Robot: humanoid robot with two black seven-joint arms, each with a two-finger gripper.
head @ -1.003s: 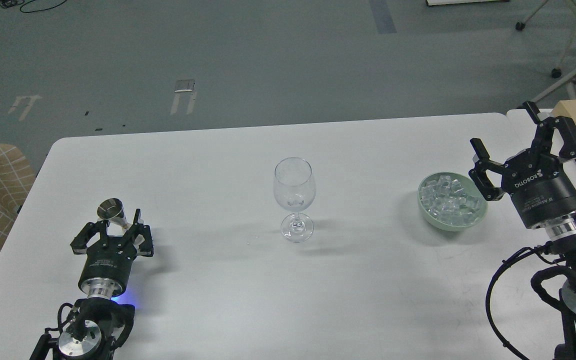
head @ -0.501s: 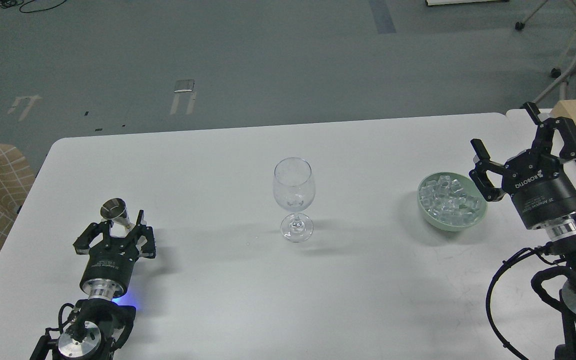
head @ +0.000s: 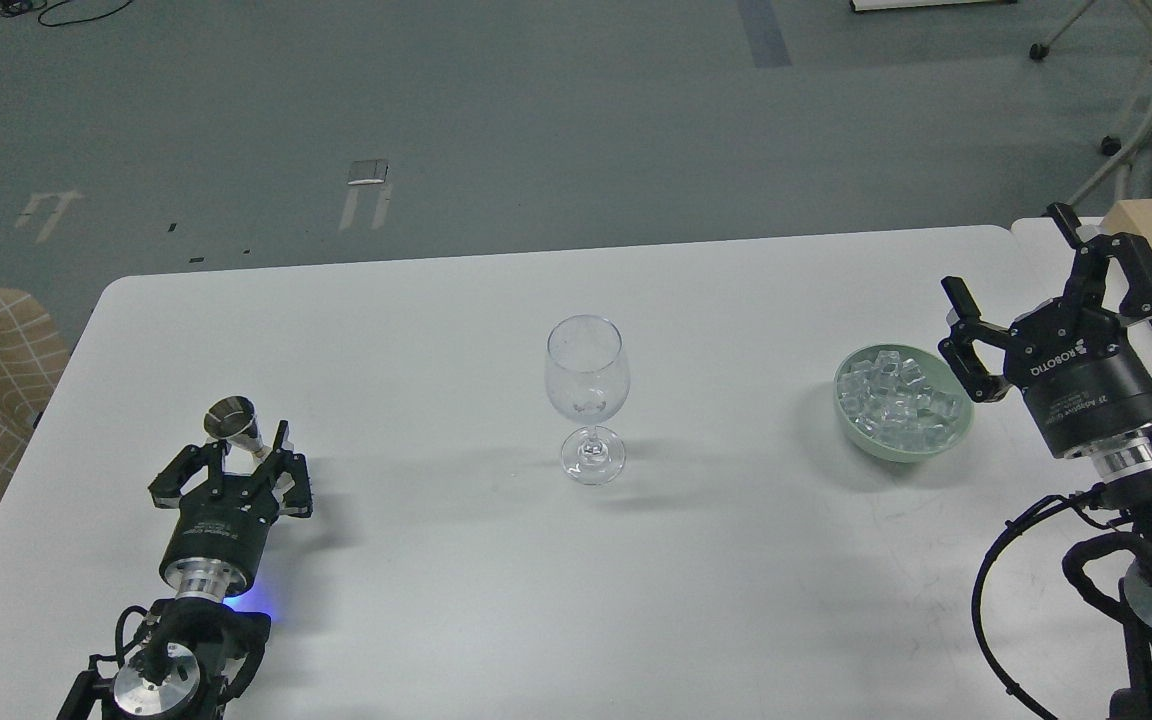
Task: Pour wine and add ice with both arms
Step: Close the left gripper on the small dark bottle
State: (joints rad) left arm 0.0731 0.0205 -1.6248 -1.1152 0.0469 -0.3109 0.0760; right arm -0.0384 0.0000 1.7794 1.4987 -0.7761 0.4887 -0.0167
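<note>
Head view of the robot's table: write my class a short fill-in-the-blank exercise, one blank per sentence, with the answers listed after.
1. The ice lies in a pale ____ bowl.
2. The wine glass stands ____ on the table.
3. The left gripper is closed around a small metal ____.
4. The right gripper has its fingers ____.

Answers: green; upright; jigger; open

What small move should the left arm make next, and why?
Probably lift the jigger off the table and carry it toward the glass. The left pincer seems already shut on the jigger's lower part, and the glass looks empty. The right pincer is open beside the bowl of ice, so ice can follow.
</note>
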